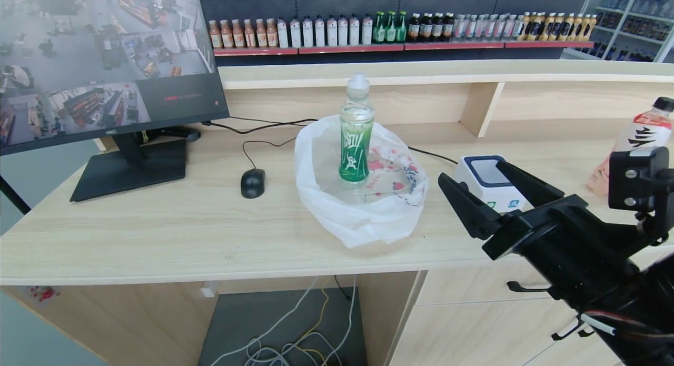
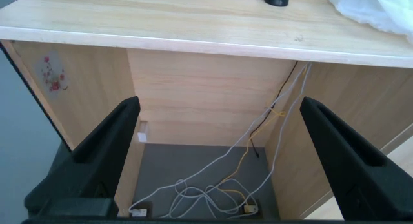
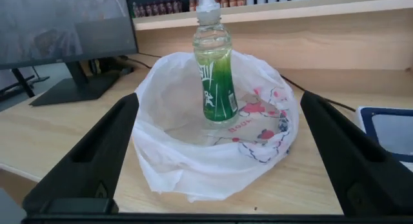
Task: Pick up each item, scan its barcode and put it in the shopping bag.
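While the right claw hangs over the front part of the wooden counter, its two black fingers stand wide apart. Just behind the claw, a white barcode scanner sits on the counter with its dark window facing up. Ahead of the claw's opening and a little to its left lies the white plastic shopping bag, its mouth spread open. The green-labelled drink bottle stands upright inside the bag, cap on. Well apart to the claw's right, a peach-coloured drink bottle with a black cap stands on the counter. The left claw sits in front of the counter's front edge, its fingers also wide. It faces the open bay under the counter, where loose cables lie on the dark floor. Beyond the bag on the side away from the right claw are a black mouse and a monitor. Farthest from both claws, a shelf of bottled drinks runs along the back wall.
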Motion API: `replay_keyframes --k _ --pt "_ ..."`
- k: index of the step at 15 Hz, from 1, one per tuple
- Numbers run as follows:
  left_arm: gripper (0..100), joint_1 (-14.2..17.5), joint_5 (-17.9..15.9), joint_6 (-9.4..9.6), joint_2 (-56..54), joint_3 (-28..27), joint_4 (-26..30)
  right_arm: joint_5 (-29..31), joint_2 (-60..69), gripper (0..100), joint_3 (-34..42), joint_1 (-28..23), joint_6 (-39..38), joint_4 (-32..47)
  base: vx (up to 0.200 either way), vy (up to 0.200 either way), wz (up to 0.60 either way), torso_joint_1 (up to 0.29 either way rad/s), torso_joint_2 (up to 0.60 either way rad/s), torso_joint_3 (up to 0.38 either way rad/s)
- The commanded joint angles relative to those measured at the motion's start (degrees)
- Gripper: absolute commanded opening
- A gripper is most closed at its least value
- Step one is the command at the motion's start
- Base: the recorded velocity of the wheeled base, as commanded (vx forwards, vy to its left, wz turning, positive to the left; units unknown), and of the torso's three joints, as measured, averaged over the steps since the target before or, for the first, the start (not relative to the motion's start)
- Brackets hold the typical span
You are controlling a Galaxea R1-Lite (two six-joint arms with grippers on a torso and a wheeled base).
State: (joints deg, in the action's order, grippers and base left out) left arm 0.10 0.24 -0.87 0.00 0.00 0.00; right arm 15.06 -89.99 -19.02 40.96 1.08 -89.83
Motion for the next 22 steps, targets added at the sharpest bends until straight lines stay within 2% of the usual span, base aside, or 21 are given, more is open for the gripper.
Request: replay_keyframes --k 1,3,22 --pt "100 -0.01 0.02 0.07 0.0 0.0 0.0 -0.11 -0.1 100 -0.49 -1.32 -0.03 -0.17 0.0 -0.2 0.0 0.007 0.0 0.002" --pt "100 -0.01 0.02 0.16 0.0 0.0 0.0 -0.11 -0.27 100 -0.67 -2.46 -0.03 -0.17 0.0 -0.2 0.0 -0.002 0.0 0.002" --pt "100 -0.01 0.02 -0.19 0.0 0.0 -0.09 -0.11 -2.91 100 -0.76 -2.38 0.5 -0.17 0.0 -0.2 0.0 0.001 0.0 0.003"
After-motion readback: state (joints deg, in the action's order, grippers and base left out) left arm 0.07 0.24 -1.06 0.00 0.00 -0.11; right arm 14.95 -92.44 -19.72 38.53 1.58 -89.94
